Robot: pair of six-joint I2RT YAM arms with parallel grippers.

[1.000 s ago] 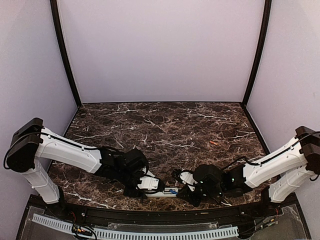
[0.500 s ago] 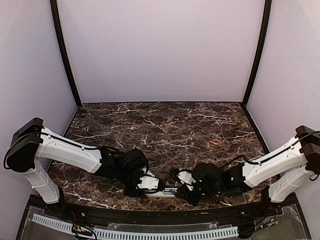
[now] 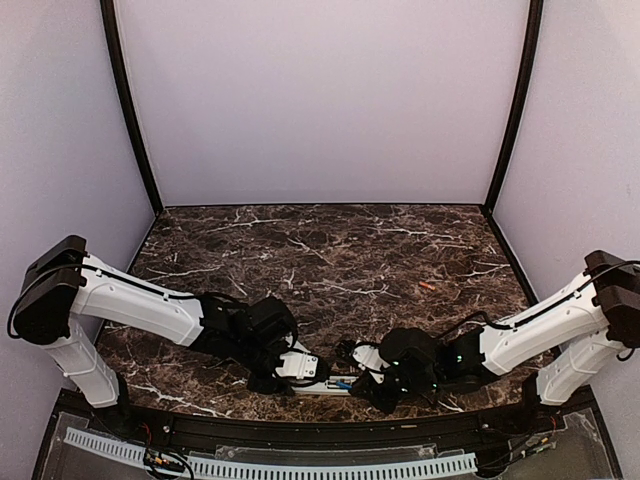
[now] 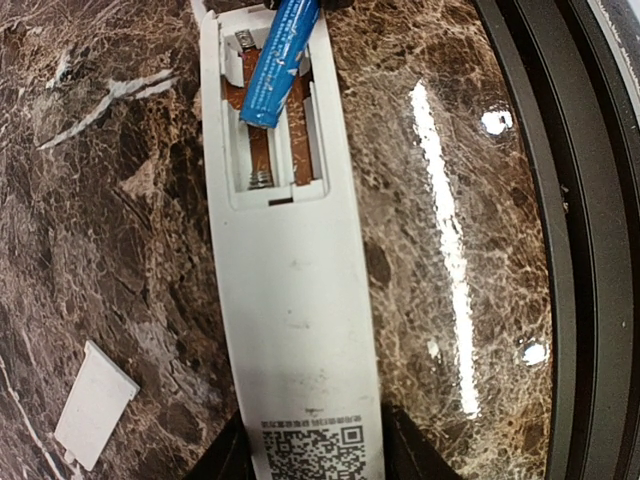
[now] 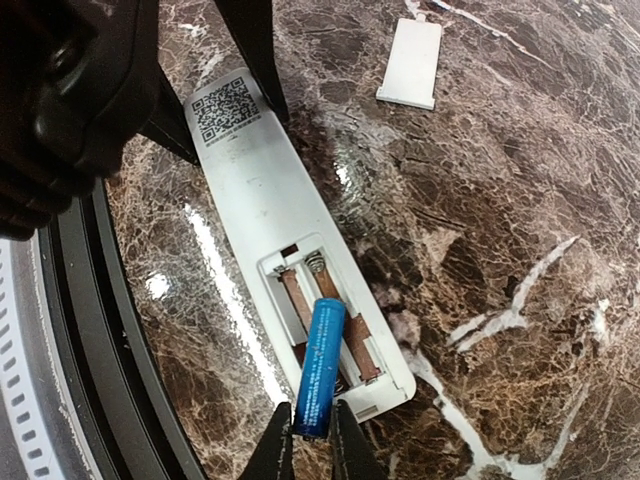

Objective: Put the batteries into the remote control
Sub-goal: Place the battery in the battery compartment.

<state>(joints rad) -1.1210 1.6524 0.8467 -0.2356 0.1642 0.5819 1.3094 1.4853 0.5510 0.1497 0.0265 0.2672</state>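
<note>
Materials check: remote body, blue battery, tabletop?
Remote control: matte white plastic, likely; moulded compartment edges, faint scuffs. Blue battery: glossy blue wrap, presumably over metal; lengthwise sheen. Tabletop: polished brown marble or marble-look laminate; veining, mirror-like light reflections.

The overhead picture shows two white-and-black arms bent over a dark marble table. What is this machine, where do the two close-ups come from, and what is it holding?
These are two robot arms bolted at the near edge of the table. The overhead picture comes from a fixed camera above and behind them; each close-up comes from a small camera on one arm's wrist. The left end effector, a two-finger clamp, grips the white remote control, which lies back up with its battery bay open. The right end effector pinches a blue battery, tilted with its free end in the bay. The bay's white cover lies beside on the table, and an orange battery lies farther back to the right.
</note>
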